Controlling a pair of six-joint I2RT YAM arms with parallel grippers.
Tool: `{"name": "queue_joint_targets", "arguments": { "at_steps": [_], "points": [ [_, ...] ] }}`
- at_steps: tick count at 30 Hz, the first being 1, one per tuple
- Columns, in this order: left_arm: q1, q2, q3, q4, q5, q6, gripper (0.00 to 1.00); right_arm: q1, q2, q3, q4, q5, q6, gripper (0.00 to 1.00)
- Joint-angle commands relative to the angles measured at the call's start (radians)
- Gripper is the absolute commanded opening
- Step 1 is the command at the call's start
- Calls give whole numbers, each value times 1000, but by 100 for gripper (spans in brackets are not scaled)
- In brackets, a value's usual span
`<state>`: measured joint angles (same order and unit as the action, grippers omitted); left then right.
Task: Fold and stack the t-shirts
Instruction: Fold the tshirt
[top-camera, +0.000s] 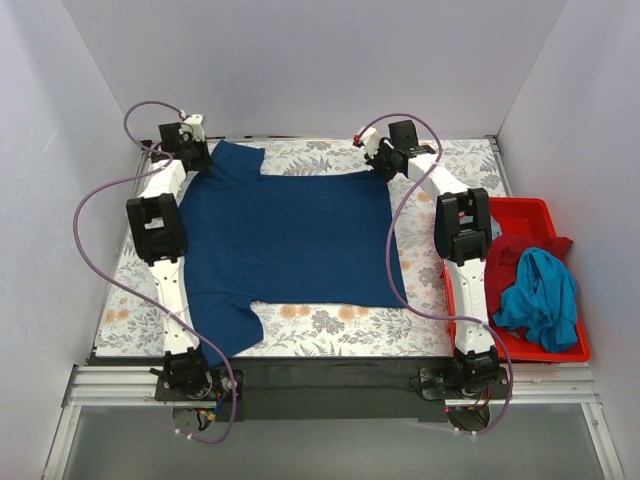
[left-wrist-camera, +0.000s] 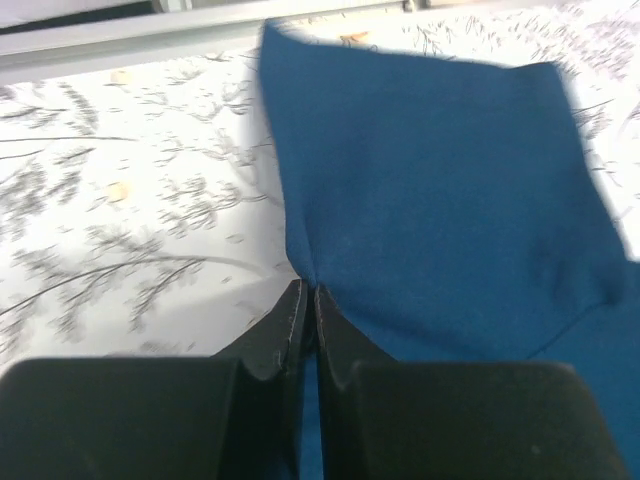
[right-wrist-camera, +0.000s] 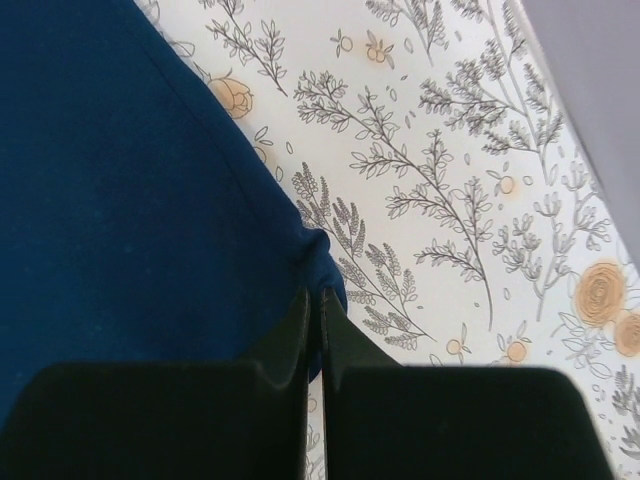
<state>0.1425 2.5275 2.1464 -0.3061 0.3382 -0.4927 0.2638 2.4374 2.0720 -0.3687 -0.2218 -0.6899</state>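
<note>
Navy t-shirt (top-camera: 290, 240): spread flat on counter (top-camera: 330, 322), unfolded. Left fingers (left-wrist-camera: 285, 332) and right fingers (right-wrist-camera: 293, 335) closed, apparently pinching its far corners. Teal t-shirt (top-camera: 541, 297), red t-shirt (top-camera: 522, 250): heaped in red bin (top-camera: 528, 208). Nothing folded or stacked yet.

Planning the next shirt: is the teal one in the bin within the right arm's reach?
Likely, once freed: the right gripper holds the navy t-shirt in shut jaws. The teal t-shirt lies uncovered in the red bin beside that arm.
</note>
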Motion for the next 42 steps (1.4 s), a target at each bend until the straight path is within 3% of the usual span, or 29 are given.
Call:
{"name": "queue_joint_targets", "arguments": {
  "at_steps": [1,11,26,42],
  "points": [
    [75,-176,-31,64,126,-43,0,5,-112,-13,7,-36,-22,1],
    [115,-335,-236,104,294,3,0,3,-199,-108,7,-60,-48,1],
    [131,-614,-632,139,231,94,0,2,-273,-210,-15,-106,-114,1],
    [154,-743,-838,142,173,160,0,2,-382,-403,-24,-125,-178,1]
  ]
}}
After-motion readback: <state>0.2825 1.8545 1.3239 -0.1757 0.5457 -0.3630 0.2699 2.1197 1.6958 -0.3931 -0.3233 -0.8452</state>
